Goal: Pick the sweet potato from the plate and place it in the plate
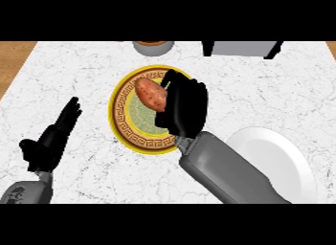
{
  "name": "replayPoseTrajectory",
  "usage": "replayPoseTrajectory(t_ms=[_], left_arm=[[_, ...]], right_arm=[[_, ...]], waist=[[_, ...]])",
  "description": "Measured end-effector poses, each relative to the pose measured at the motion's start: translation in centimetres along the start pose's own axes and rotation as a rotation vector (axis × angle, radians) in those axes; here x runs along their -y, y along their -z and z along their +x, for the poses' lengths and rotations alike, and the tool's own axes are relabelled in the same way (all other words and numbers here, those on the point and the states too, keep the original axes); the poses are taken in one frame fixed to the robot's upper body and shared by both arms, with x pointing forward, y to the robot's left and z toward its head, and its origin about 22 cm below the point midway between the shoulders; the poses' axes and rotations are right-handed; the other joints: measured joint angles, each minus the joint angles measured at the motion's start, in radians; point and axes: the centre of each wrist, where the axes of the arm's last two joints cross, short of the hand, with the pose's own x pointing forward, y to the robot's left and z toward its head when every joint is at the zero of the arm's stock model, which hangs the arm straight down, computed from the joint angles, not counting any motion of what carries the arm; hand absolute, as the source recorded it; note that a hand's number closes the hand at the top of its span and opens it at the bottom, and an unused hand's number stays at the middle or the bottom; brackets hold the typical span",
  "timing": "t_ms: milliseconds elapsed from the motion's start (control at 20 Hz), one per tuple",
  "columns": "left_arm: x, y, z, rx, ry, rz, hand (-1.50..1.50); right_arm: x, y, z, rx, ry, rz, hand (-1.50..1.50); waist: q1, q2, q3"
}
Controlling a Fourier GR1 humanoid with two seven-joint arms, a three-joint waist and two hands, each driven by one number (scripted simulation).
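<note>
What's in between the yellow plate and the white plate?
The robot's grey right forearm crosses the gap between the yellow plate and the white plate, above the marble counter. The head view shows it.

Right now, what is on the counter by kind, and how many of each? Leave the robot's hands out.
plates: 2, the yellow-rimmed plate and the white plate
sweet potato: 1, in the robot's right hand above the yellow-rimmed plate
round container at the far edge: 1
grey box-shaped object at the far edge: 1
total: 5
</note>
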Motion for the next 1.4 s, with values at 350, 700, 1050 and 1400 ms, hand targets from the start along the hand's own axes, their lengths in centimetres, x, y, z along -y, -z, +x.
replayPoseTrajectory(t_ms=[350, 700, 1050, 1400], left_arm=[[0.6, 0.5, 0.3, 0.005, -0.003, -0.007, 0.00], [1.0, 0.4, 0.0, 0.006, -0.003, -0.012, 0.00], [0.5, 0.2, -0.1, -0.012, -0.004, 0.017, 0.00], [-0.6, -1.1, -0.8, -0.026, -0.003, 0.054, 0.00]], right_arm=[[-2.0, 2.8, -1.2, -0.118, 0.078, -0.030, -1.50], [-3.0, 3.8, -2.1, -0.194, 0.240, -0.099, -1.50], [-2.8, 2.9, -3.5, -0.267, 0.512, -0.224, -1.50], [-2.0, -2.0, -7.9, -0.274, 0.688, -0.268, -1.50]], waist=[[0.013, 0.003, 0.000], [0.015, 0.002, 0.001], [-0.020, -0.006, 0.002], [-0.055, -0.013, 0.002]])
